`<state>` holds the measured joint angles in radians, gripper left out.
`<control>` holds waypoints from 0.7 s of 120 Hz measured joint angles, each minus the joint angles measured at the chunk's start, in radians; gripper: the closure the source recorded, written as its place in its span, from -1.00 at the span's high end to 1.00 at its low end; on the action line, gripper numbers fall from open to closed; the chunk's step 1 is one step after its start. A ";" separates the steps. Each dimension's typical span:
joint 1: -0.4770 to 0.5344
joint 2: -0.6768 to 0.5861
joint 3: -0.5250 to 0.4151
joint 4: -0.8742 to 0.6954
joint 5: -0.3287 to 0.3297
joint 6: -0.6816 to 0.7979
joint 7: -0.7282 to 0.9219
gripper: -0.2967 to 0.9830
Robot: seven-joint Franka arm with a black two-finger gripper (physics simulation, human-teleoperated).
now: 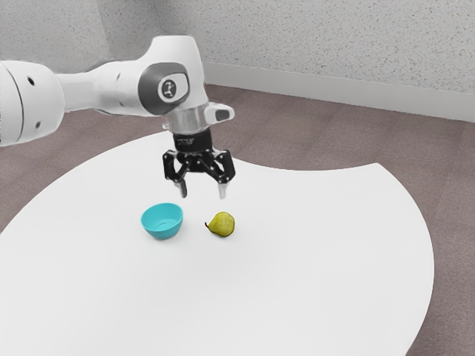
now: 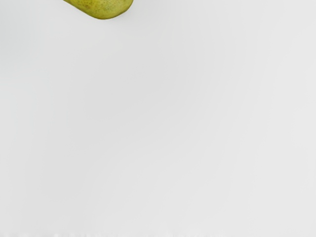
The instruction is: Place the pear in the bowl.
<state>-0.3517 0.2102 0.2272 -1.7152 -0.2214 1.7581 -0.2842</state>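
My gripper (image 1: 202, 190) hangs above the table in the exterior view, its two fingers apart and nothing between them; it is open. A yellow-green pear (image 1: 223, 225) lies on its side on the table, lower than the fingertips, its stem toward the bowl. The turquoise bowl (image 1: 162, 222) stands upright to the pear's left in the exterior view, with a gap between them, and I see nothing in it. In the wrist view, part of the pear (image 2: 104, 7) shows at the upper edge, the rest cut off.
Both things rest on a white table (image 1: 319, 252) with a curved edge. Beyond it are a brownish floor (image 1: 297, 141) and a speckled grey wall (image 1: 334, 44), well away from the hand.
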 joint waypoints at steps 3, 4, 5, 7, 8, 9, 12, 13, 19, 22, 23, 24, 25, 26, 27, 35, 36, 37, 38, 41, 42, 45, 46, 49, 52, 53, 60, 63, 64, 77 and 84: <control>0.000 -0.002 0.000 -0.014 -0.012 0.007 -0.022 0.53; 0.000 -0.003 0.001 -0.019 -0.015 0.009 -0.029 0.53; -0.001 -0.003 0.001 -0.022 -0.018 0.010 -0.036 0.53; -0.001 -0.004 0.001 -0.028 -0.024 0.014 -0.050 0.54; -0.001 -0.004 0.001 -0.031 -0.027 0.016 -0.057 0.54; -0.002 -0.004 0.001 -0.033 -0.030 0.018 -0.063 0.54; -0.002 -0.003 0.001 -0.037 -0.036 0.023 -0.083 0.54; -0.002 -0.002 0.001 -0.038 -0.038 0.025 -0.089 0.54; -0.002 0.026 -0.001 -0.037 -0.052 0.042 -0.126 0.54; -0.002 0.045 -0.002 -0.035 -0.060 0.052 -0.143 0.54; -0.002 0.051 -0.003 -0.035 -0.063 0.056 -0.148 0.54; -0.002 0.057 -0.003 -0.034 -0.066 0.059 -0.153 0.54; -0.002 0.064 -0.003 -0.033 -0.068 0.063 -0.159 0.54; -0.002 0.070 -0.003 -0.032 -0.071 0.067 -0.164 0.54; -0.002 0.076 -0.003 -0.031 -0.074 0.071 -0.169 0.54; -0.001 0.115 -0.003 -0.025 -0.098 0.098 -0.208 0.54; -0.001 0.118 -0.003 -0.024 -0.101 0.101 -0.212 0.54; -0.001 0.121 -0.003 -0.024 -0.103 0.103 -0.217 0.54; -0.001 0.124 -0.003 -0.024 -0.106 0.106 -0.221 0.54; -0.001 0.131 -0.003 -0.024 -0.113 0.113 -0.234 0.54; -0.002 0.132 -0.002 -0.024 -0.115 0.115 -0.238 0.54; -0.002 0.134 -0.001 -0.023 -0.121 0.120 -0.249 0.54; -0.002 0.134 0.000 -0.023 -0.122 0.121 -0.251 0.54; -0.002 0.132 0.006 -0.023 -0.123 0.121 -0.257 0.54; -0.003 0.129 0.020 -0.018 -0.113 0.115 -0.250 0.53; -0.002 0.128 0.024 -0.016 -0.109 0.113 -0.247 0.53; -0.001 0.113 0.052 0.001 -0.061 0.097 -0.179 0.53; 0.000 0.106 0.056 0.005 -0.047 0.086 -0.145 0.53; 0.001 0.104 0.056 0.005 -0.043 0.083 -0.136 0.53; -0.001 0.102 0.032 0.002 0.025 0.026 -0.006 0.53; -0.002 0.103 0.034 0.000 0.063 0.004 0.095 0.53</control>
<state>-0.3533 0.3133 0.2614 -1.7151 -0.1585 1.7617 -0.1891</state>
